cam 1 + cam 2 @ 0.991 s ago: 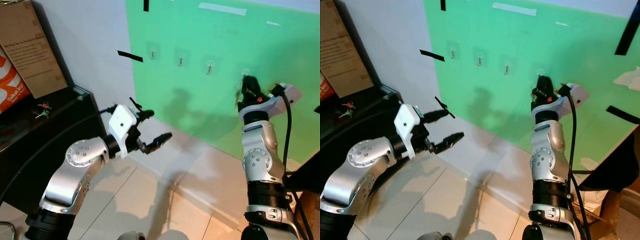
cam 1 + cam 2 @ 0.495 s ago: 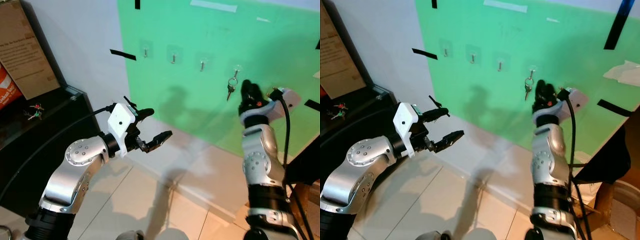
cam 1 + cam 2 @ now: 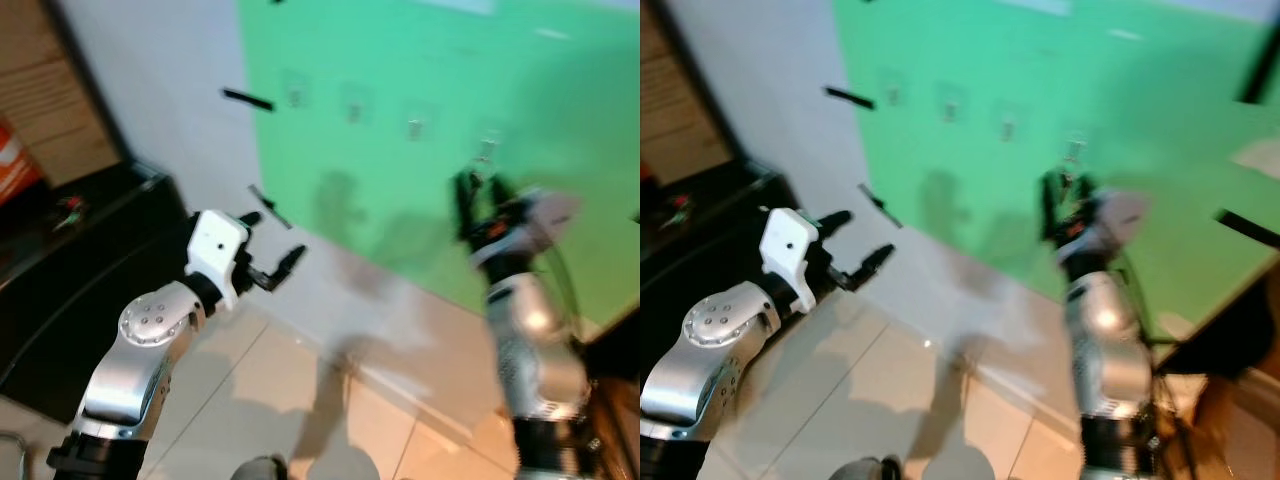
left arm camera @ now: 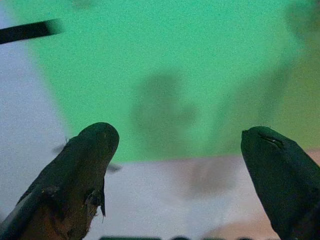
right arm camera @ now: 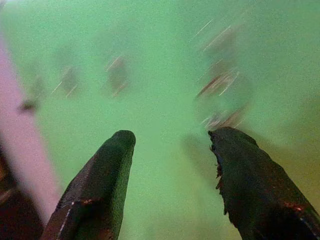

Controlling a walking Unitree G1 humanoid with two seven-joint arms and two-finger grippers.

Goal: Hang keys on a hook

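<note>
A bunch of keys (image 3: 487, 156) hangs from the rightmost of several small hooks (image 3: 415, 127) on the green wall; the picture is blurred. My right gripper (image 3: 478, 196) is open just below the keys and apart from them, with nothing between its fingers. In the right wrist view its fingers (image 5: 107, 175) stand wide apart, with the keys (image 5: 220, 95) a smear on the wall beyond them. My left gripper (image 3: 275, 240) is open and held out at the left, away from the hooks, pointing at the green wall (image 4: 165, 75).
A black cabinet (image 3: 70, 270) stands at the left with a cardboard box (image 3: 40, 90) and a small second bunch of keys (image 3: 68, 206) on it. Strips of black tape (image 3: 248, 99) are stuck on the wall. Pale floor tiles (image 3: 300, 400) lie below.
My right gripper has drawn back and down from the rightmost hook, leaving the keys hanging there. The left arm has dropped a little. The camera has shifted and the picture has blurred.
</note>
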